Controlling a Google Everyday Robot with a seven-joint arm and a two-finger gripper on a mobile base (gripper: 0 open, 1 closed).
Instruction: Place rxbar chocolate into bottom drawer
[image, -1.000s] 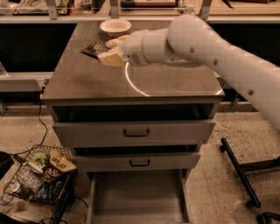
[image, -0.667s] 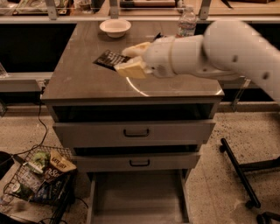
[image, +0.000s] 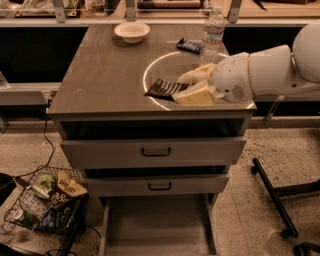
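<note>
One pincer (image: 189, 88) clamping rxbar chocolate (image: 162, 89), water bottle (image: 213, 31) just behind, bottom drawer (image: 156, 226) open below

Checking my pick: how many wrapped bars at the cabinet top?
2. The rxbar chocolate is in the gripper near the front edge; a dark blue bar lies by the water bottle.

Robot lab: claw (image: 184, 86) holding rxbar chocolate (image: 164, 89) over drawer cabinet (image: 100, 80), wire snack basket (image: 45, 200) beside.

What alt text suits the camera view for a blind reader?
The end effector grips the rxbar chocolate over the cabinet top, at its front. The bottom drawer is open below. A bowl, bottle and blue bar stand behind.
</note>
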